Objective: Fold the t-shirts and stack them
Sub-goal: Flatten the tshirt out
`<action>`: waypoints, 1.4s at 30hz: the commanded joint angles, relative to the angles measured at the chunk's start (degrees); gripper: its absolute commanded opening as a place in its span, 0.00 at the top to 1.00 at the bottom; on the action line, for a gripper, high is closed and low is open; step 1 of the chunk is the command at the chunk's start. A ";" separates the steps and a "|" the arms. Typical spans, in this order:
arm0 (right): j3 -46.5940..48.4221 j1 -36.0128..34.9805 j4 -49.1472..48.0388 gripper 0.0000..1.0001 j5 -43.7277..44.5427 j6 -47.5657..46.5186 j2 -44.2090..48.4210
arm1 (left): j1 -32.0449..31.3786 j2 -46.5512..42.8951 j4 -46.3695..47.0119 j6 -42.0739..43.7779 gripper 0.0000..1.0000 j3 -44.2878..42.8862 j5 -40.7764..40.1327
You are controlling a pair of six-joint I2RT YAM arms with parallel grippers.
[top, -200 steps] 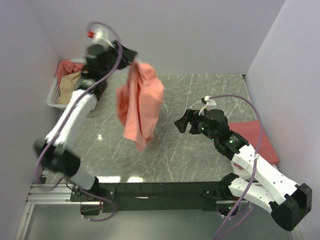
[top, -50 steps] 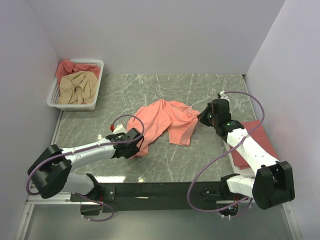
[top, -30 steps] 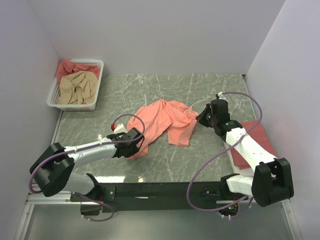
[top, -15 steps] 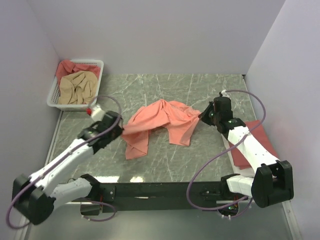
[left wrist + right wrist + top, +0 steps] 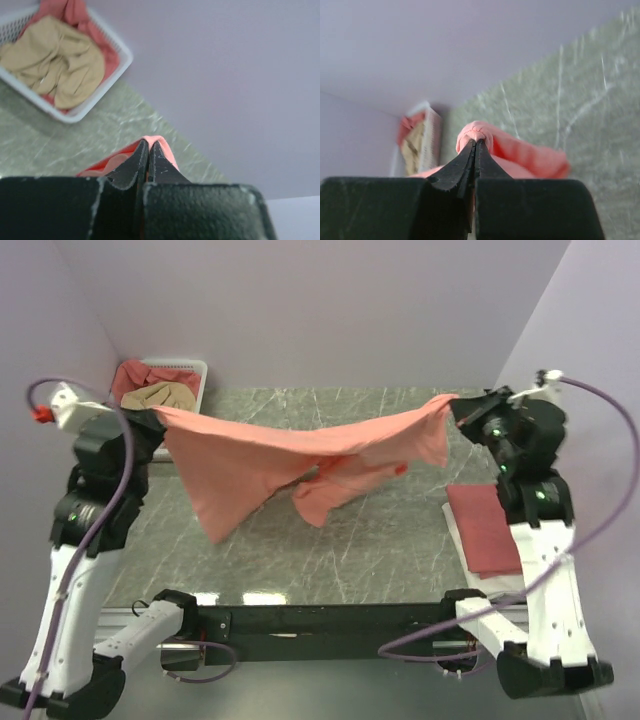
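A salmon-pink t-shirt (image 5: 300, 445) hangs stretched in the air between both arms, sagging in the middle, with loose folds dangling toward the marble table (image 5: 380, 540). My left gripper (image 5: 155, 417) is raised at the left and shut on one end of it; pink cloth (image 5: 165, 147) peeks past its closed fingertips (image 5: 148, 145). My right gripper (image 5: 458, 410) is raised at the right, shut on the other end, a bunched pink hem (image 5: 479, 131) showing at its tips (image 5: 474, 143). A darker rose-red t-shirt (image 5: 495, 530) lies folded flat at the right.
A white lattice basket (image 5: 185, 370) at the back left corner holds a beige-tan shirt (image 5: 55, 65) over a red one (image 5: 67, 10). Purple walls close in the table on three sides. Black rail (image 5: 330, 620) runs along the near edge.
Both arms have risen and spread apart, lifting the pink t-shirt off the table and pulling it taut. The left gripper closed on its edge about a second ago.
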State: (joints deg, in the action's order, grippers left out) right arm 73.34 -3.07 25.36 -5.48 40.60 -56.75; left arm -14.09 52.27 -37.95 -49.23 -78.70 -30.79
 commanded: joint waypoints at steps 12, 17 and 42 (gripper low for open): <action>21.75 4.30 12.43 1.00 3.28 -1.49 13.95 | 0.29 -11.23 1.04 6.16 0.99 -14.46 -3.85; 19.57 4.30 6.04 1.00 0.04 -0.35 9.74 | 0.29 -5.26 5.86 5.99 0.99 -12.72 -0.07; 43.04 5.18 -24.13 1.00 -7.18 5.37 -35.10 | 23.57 46.88 32.59 -0.69 0.99 -44.27 35.62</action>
State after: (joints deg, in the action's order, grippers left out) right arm 113.69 1.13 9.39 -13.04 45.60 -95.61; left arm 8.03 102.89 -12.36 -48.66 -120.25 -0.16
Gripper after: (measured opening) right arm 0.008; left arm 0.017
